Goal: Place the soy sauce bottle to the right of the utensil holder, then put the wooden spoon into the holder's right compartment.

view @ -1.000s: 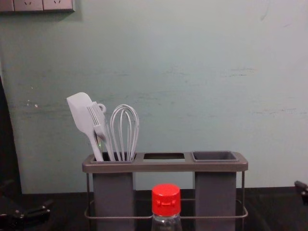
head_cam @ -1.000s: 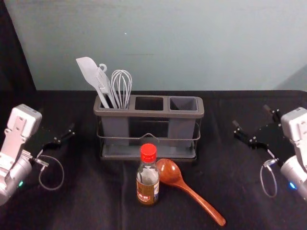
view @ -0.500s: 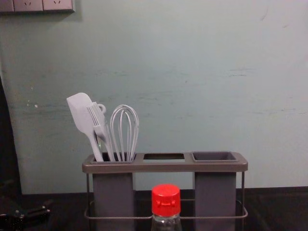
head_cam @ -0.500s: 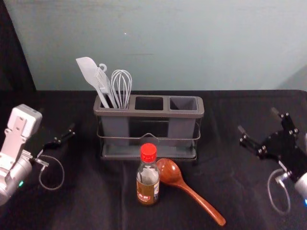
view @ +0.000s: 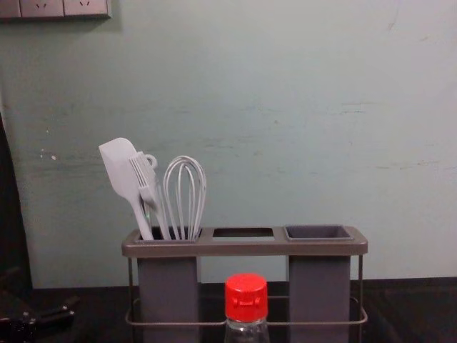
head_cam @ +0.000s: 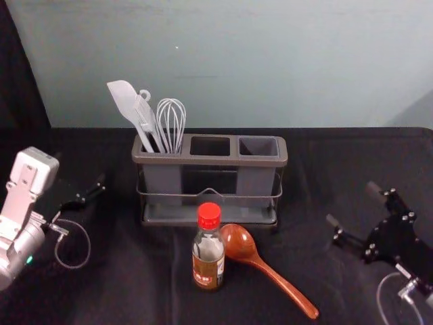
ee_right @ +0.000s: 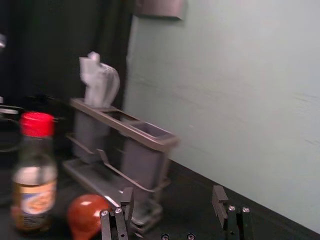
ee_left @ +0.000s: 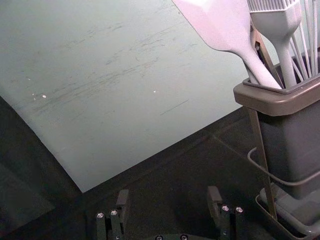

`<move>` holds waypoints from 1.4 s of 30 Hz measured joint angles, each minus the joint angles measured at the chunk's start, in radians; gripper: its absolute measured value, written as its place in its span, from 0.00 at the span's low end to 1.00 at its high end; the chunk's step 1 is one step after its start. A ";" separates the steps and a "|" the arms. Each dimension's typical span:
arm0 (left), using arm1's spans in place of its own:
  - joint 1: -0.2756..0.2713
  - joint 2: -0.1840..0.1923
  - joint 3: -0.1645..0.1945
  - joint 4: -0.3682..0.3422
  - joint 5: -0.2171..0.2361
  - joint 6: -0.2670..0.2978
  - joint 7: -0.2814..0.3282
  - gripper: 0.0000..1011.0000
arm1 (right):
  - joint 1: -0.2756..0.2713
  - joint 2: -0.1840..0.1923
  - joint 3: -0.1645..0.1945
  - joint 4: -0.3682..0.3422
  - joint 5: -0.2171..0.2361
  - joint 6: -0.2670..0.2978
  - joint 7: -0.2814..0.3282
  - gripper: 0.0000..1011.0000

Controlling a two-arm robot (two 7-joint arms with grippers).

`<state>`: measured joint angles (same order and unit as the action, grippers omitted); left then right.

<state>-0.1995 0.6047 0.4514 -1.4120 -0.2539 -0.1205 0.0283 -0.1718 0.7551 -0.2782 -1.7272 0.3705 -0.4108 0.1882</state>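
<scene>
Reaching in right of the grey rectangular utensil holder (head_cam: 210, 160) with the black right gripper (head_cam: 352, 204), spread and empty. Parking the black left gripper (head_cam: 79, 170), also spread, left of the holder. Seeing the upright, red-capped glass soy sauce bottle (head_cam: 208, 254) before it, beside the brown wooden spoon (head_cam: 239, 244).

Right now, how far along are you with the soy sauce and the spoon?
Neither step is done. The soy sauce bottle stands in front of the utensil holder, and the wooden spoon lies beside it. The right gripper is open and empty. Both placements are left.
</scene>
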 joint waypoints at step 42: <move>0.000 0.000 0.000 0.000 0.000 0.000 0.000 1.00 | 0.115 -0.056 -0.120 0.017 0.048 -0.063 0.478 0.99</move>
<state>-0.1995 0.6047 0.4514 -1.4120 -0.2539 -0.1205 0.0283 -0.0571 0.6991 -0.3981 -1.7097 0.4181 -0.4736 0.6662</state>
